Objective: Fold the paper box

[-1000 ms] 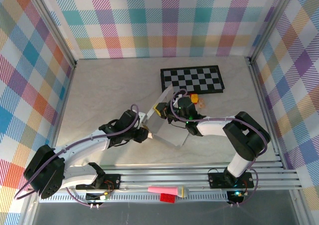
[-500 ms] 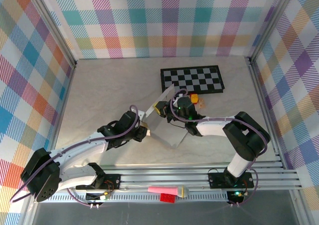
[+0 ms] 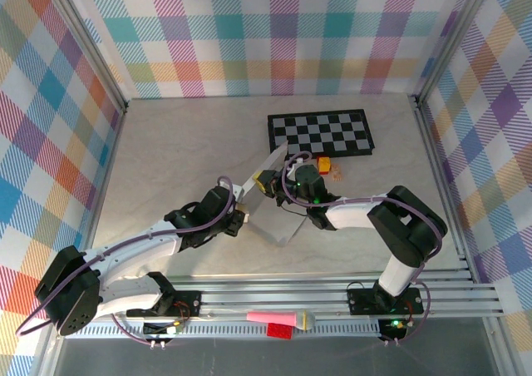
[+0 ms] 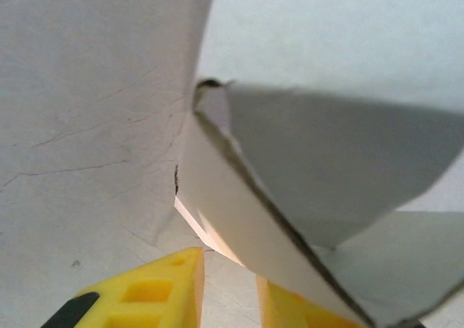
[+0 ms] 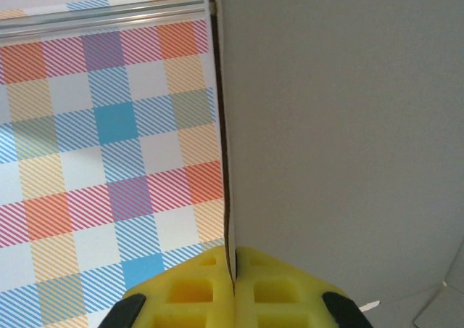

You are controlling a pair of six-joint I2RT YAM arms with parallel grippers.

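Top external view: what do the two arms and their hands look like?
Both the left arm and right arm have white links, black joints and a purple cable looped alongside. The left hand and right hand have yellow fingers moulded with square pockets and black patches at the outer edges.

Robot lab cell: plaid walls, aluminium rails, checkerboard mat.

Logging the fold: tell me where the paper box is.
Top view: the paper box stands tilted mid-table, in front of the checkerboard mat, pinched by the right gripper.
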